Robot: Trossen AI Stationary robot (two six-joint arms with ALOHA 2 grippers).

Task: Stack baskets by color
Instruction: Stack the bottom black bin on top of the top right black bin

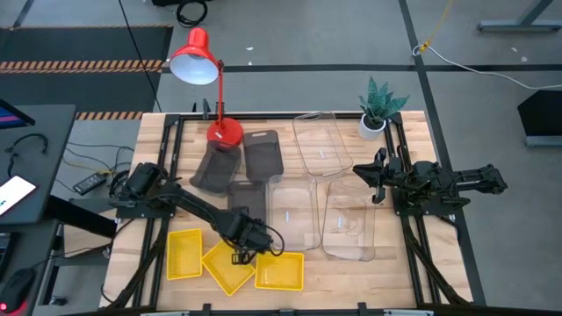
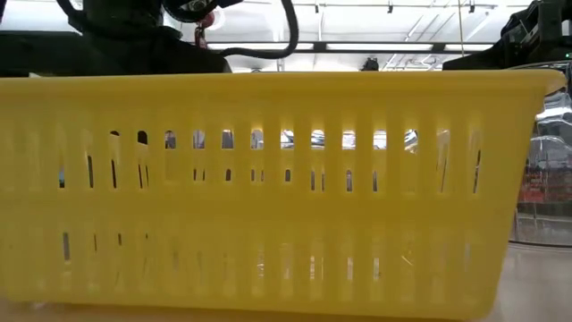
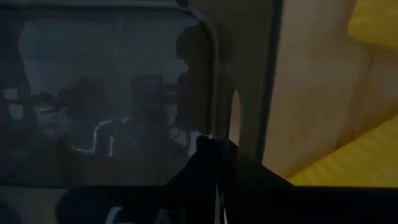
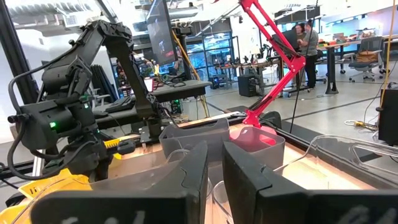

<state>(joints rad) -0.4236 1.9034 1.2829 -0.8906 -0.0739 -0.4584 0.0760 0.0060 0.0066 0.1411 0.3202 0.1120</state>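
Note:
Three dark grey baskets lie at the table's middle left: two by the lamp base [image 1: 217, 167] [image 1: 262, 154] and a third [image 1: 247, 200] nearer, flat on the wood. My left gripper [image 1: 248, 237] [image 3: 216, 155] points down over the third one's near end, shut on it. Three yellow baskets [image 1: 184, 254] [image 1: 228, 268] [image 1: 279, 270] lie along the near edge; one fills the low view [image 2: 268, 197]. Three clear baskets [image 1: 318, 140] [image 1: 294, 211] [image 1: 349, 219] lie to the right. My right gripper [image 1: 358, 171] [image 4: 216, 180] waits at the right edge, a narrow gap between its fingers, holding nothing. My left gripper pinches the grey basket's thin wall [image 3: 214, 134] at its near end between its two fingers, one inside the basket and one outside. The fingers come from above, pointing down. The basket lies flat on the table.
A red desk lamp [image 1: 211, 88] stands at the far left and a small potted plant [image 1: 380, 110] at the far right corner. Bare wood [image 3: 311, 93] shows between the held grey basket and the yellow ones.

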